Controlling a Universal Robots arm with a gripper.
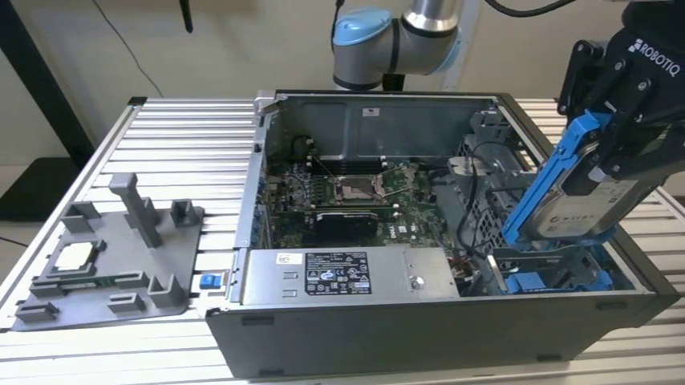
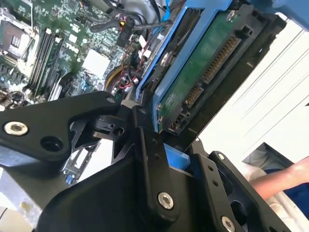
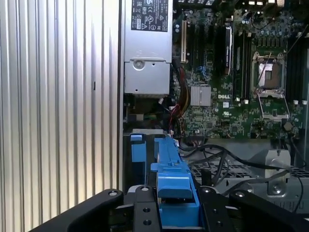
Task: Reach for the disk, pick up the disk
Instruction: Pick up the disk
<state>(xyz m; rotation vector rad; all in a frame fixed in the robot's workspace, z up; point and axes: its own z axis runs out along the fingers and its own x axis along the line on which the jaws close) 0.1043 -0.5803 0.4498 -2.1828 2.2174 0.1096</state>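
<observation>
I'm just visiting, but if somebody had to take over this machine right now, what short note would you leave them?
Gripper: shut on the disk, gripping its blue bracket near the upper end.
Disk: lifted, tilted, above the drive bay at the exterior view's right end of the open computer case; the second wrist view shows its green circuit side.
Done: reach and grasp; the disk is raised, though whether its lower end is fully clear of the bay cannot be told.
Left: confirm it is clear.
Note: a person's arm is in the second wrist view.
</observation>
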